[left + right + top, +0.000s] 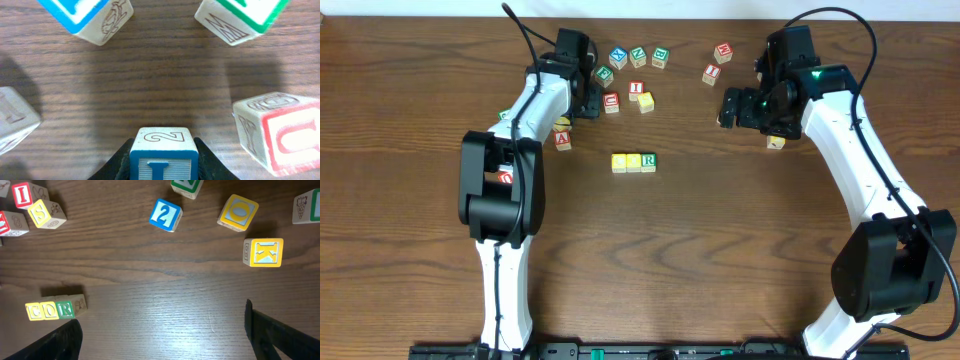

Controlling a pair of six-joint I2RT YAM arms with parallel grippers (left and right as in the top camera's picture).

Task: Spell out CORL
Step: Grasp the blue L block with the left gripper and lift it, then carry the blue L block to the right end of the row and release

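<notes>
Three cubes stand in a row at mid-table: a yellow C [619, 162], a yellow O [634, 162] and a green R [649, 161]. The right wrist view shows the same row at its lower left [50, 311]. My left gripper [586, 96] is among the loose cubes at the back, shut on a blue-lettered cube [161, 142]. That cube has a 2 on its upper face, and its letter is cut off by the frame edge. Black fingers [207, 159] press both its sides. My right gripper [750, 112] hangs open over bare wood at the back right [162, 335].
Close around the held cube are a red-lettered cube [280, 135], a blue cube [85, 15], a green cube [240, 17] and a pale one [15, 120]. Near the right gripper lie a blue 2 cube [165, 215], a yellow O [238, 212] and a yellow K [263, 252].
</notes>
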